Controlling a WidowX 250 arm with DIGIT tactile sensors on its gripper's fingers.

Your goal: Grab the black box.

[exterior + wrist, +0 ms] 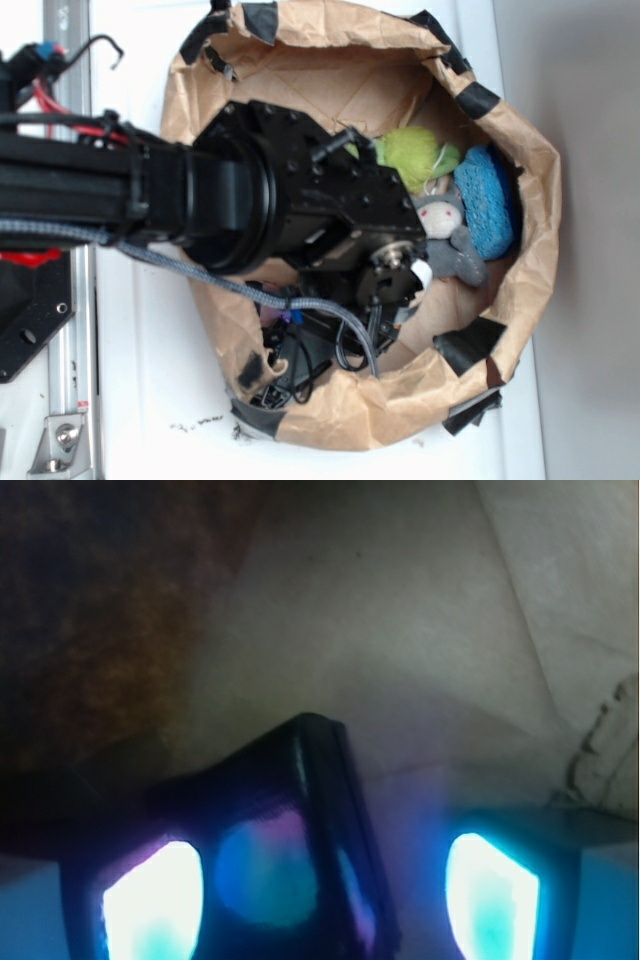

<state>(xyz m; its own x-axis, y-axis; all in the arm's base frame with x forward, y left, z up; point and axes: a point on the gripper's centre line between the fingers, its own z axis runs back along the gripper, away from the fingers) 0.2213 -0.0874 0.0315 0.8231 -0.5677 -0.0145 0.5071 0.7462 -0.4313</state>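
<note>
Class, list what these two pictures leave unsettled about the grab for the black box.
- Exterior view: the arm hides the gripper and box.
- Wrist view: the black box is blurred, close and cut off by the bottom edge; contact by either glowing finger is unclear.
- Wrist view: the paper bag floor is dim, and the left side too dark to read.

Inside a paper bag (520, 150), the black box (300, 830) sits between the gripper (320, 900) fingers; plush toy (445, 225) lies between sponge (490, 200) and arm (230, 200).

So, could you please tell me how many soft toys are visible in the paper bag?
2: a green plush toy near the far wall, a grey plush toy beside the blue sponge. The arm may hide others.
</note>
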